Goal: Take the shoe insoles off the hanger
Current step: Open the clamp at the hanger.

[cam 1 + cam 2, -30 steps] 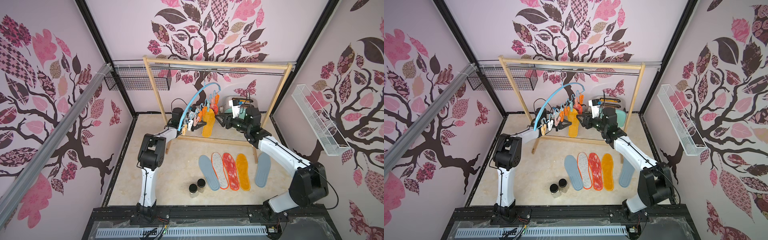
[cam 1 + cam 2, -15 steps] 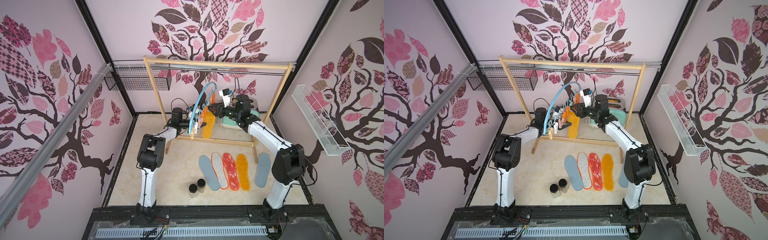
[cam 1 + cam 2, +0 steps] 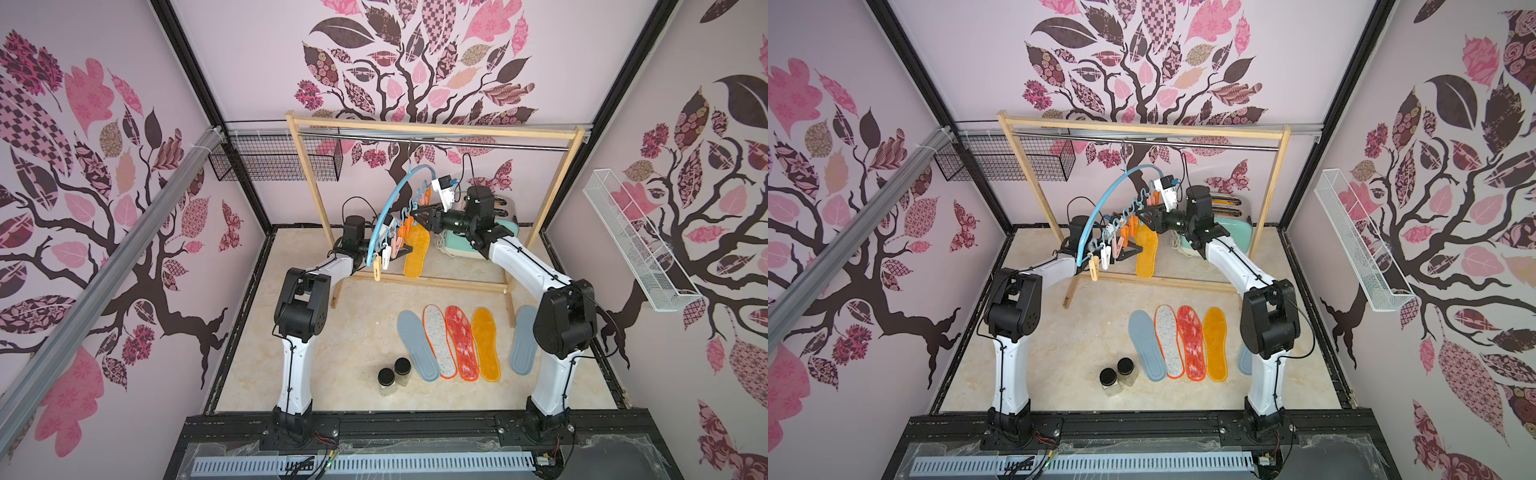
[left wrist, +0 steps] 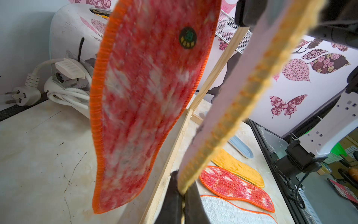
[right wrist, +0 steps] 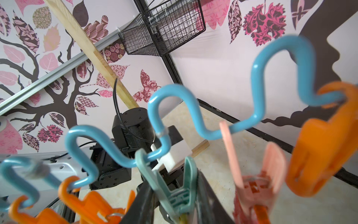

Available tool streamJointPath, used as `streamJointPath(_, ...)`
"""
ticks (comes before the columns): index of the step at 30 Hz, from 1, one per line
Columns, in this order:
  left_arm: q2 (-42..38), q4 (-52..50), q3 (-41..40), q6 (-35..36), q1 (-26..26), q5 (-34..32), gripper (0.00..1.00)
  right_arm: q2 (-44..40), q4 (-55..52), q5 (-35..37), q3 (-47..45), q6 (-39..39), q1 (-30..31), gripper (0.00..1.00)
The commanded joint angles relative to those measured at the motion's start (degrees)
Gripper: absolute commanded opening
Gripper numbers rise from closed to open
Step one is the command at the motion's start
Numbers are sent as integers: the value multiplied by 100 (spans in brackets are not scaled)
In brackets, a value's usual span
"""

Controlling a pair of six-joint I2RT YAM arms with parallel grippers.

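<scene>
While left jaws pinch the yellow insole (image 4: 251, 83) low down, right jaws squeeze a green peg (image 5: 174, 194) on the hanger (image 5: 256, 91).

Right gripper (image 3: 412, 215) moved onto teal clothespin (image 5: 174, 188), jaws seemingly narrowed
</scene>
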Motion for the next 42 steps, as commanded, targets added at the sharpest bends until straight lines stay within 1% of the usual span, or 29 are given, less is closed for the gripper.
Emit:
streamJointPath(1,-182,-71,-10,63,35,72,0,183,89,-177,243,71,-15,29)
streamJointPath(9,-159,-97,4,56,33,49,0,164,136,-187,253,115,-17,17)
streamJointPath(14,-174,-186,-1,80,35,-35,0,160,109,-110,251,104,-32,15)
streamJointPath(19,-250,-601,-31,211,35,-319,0,178,105,-57,243,106,-79,13)
streamJointPath(23,-431,-730,-179,178,61,-486,0,198,139,-37,215,118,-101,13)
streamJointPath(24,-480,-944,-243,135,78,-507,0,198,156,-38,211,136,-107,13)
streamJointPath(26,-586,-885,-405,-41,83,-590,0,200,203,-47,172,171,-121,13)
streamJointPath(28,-758,-1132,-551,5,103,-855,0,196,217,-60,147,194,-138,13)
streamJointPath(30,-945,-1426,-711,-9,131,-1299,0,198,246,-64,98,211,-147,13)
streamJointPath(35,-1377,-1934,-1038,-62,148,-1975,0,201,281,-55,10,225,-165,13)
streamJointPath(36,-1440,-2161,-1041,-68,145,-2171,0,197,284,-58,-1,213,-166,13)
streamJointPath(39,-1549,-3082,-905,-232,149,-3062,0,195,225,3,-27,129,-171,13)
streamJointPath(42,-1743,-3365,-1122,-530,140,-3390,0,180,181,10,-43,90,-191,13)
